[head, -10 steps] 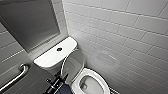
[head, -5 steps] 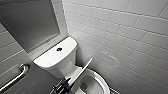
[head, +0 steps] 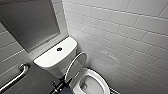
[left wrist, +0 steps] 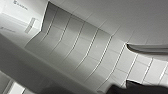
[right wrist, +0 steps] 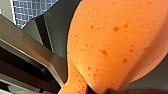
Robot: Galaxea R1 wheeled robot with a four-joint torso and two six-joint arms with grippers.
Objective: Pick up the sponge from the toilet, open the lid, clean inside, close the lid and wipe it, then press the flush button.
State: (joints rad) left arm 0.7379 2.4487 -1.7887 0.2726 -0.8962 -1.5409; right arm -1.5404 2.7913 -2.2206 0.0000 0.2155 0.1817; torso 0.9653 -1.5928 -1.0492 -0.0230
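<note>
Sponge (right wrist: pixel 112 42) held, rounded edge free; lid (head: pixel 76 63) raised; toilet (head: pixel 99 77) bowl rim exposed.

Pale rectangular tiles (head: pixel 120 32) laid like bricks, with grey joints, cover the walls. A flat grey panel (head: pixel 30 22) sits in the left wall. Below it a metal grab bar (head: pixel 15 77) runs aslant. The light is soft and even.

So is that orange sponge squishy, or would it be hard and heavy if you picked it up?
Probably squishy: the sponge bulges wide and narrows to a pinched neck, so it seems to bend easily. It is dotted with little pores, so it is likely light for its size. Its matte, rough-looking surface suggests it would not slip much.
</note>
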